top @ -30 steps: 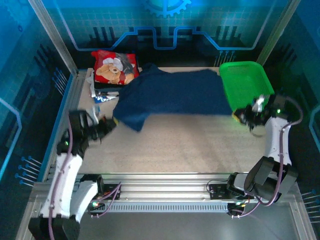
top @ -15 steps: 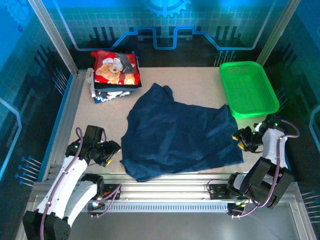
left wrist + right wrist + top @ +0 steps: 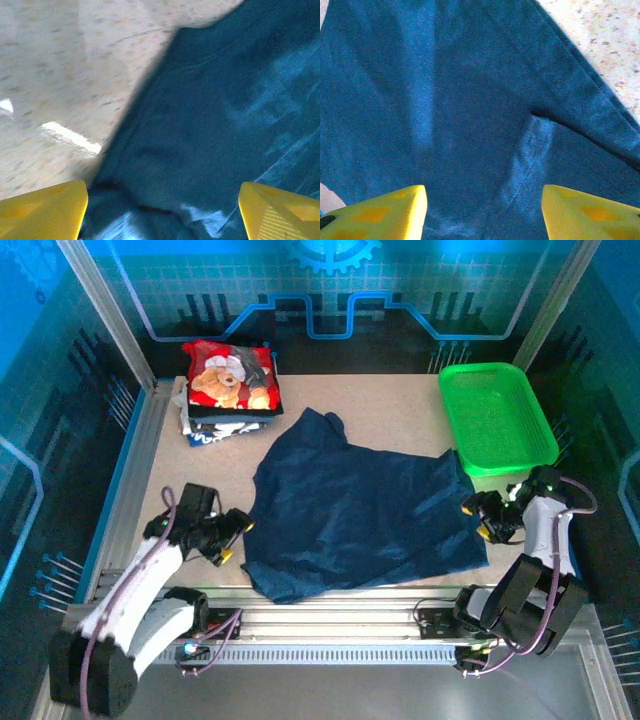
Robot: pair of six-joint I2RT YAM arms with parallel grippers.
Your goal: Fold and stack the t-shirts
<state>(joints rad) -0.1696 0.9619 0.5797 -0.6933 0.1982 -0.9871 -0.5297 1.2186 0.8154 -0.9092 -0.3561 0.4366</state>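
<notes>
Navy t-shirt (image 3: 360, 505): soft matt cloth, creased, stitched seams. Table top (image 3: 400, 405): beige, speckled, somewhat glossy. Basket (image 3: 497, 415): green plastic mesh, glossy. Front rail (image 3: 330, 602): ribbed bare metal.

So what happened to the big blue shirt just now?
The navy shirt was held stretched near the back; now it lies spread flat nearer the front. The left claw and right claw let go of it and opened. The folded stack and green basket stayed put.

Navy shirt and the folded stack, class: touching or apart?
Apart. The top view shows a strip of bare table between the navy shirt and the stack.
</notes>
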